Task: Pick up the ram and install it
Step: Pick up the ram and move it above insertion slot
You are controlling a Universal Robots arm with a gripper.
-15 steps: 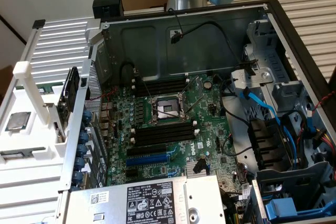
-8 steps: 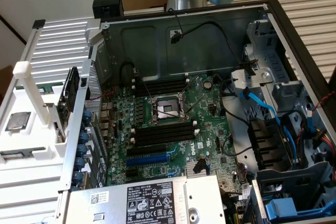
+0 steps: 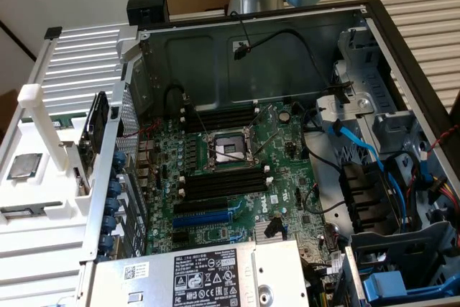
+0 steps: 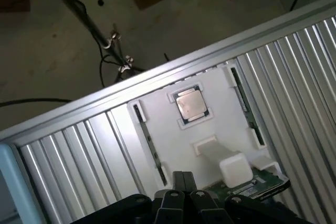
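The ram (image 4: pixel 254 184) sticks stand on edge along two opposite sides of the white fixture (image 4: pixel 168 129), with the processor (image 4: pixel 188 104) between them. The claw (image 4: pixel 182 179), clenched on nothing, hangs near one end of the fixture.

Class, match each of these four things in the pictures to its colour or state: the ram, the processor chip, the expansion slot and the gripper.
Column one:
1. ram
2. processor chip
3. expansion slot
4. gripper

Column two:
A. blue
B. shut
C. green
D. silver

Pairs: 1-C, 2-D, 3-A, 4-B.
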